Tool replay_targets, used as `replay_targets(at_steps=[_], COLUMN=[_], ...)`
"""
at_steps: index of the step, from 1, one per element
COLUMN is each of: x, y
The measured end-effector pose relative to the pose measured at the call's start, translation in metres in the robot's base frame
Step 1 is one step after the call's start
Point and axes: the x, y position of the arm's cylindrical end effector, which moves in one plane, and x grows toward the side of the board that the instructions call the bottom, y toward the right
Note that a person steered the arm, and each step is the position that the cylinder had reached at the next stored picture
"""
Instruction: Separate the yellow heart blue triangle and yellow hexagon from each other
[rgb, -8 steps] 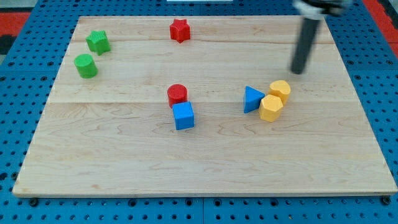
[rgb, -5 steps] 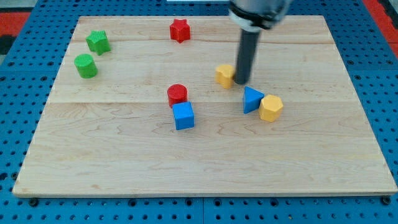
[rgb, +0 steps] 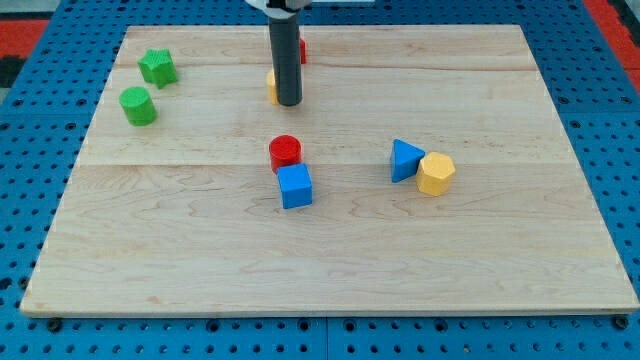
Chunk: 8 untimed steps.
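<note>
My tip (rgb: 288, 103) rests on the board at the view's upper middle. A yellow block (rgb: 271, 87), mostly hidden behind the rod, sits right against the rod's left side; its shape cannot be made out. The blue triangle (rgb: 405, 160) and the yellow hexagon (rgb: 435, 173) sit touching each other at the view's right of centre, far from my tip.
A red star (rgb: 302, 50) peeks out behind the rod near the top edge. A red cylinder (rgb: 285, 152) touches a blue cube (rgb: 295, 186) at the centre. A green star (rgb: 157, 68) and a green cylinder (rgb: 137, 105) sit at the upper left.
My tip swept from the upper right towards the upper left, pushing the yellow block away from the blue triangle and yellow hexagon up to near the red star.
</note>
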Motion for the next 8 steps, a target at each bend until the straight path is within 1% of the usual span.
replay_targets(at_steps=[1, 2, 3, 5, 6, 7, 8], x=[0.025, 0.041, 0.05, 0.051, 0.065, 0.113, 0.143], y=[0.069, 0.171, 0.222, 0.225, 0.23, 0.243, 0.179])
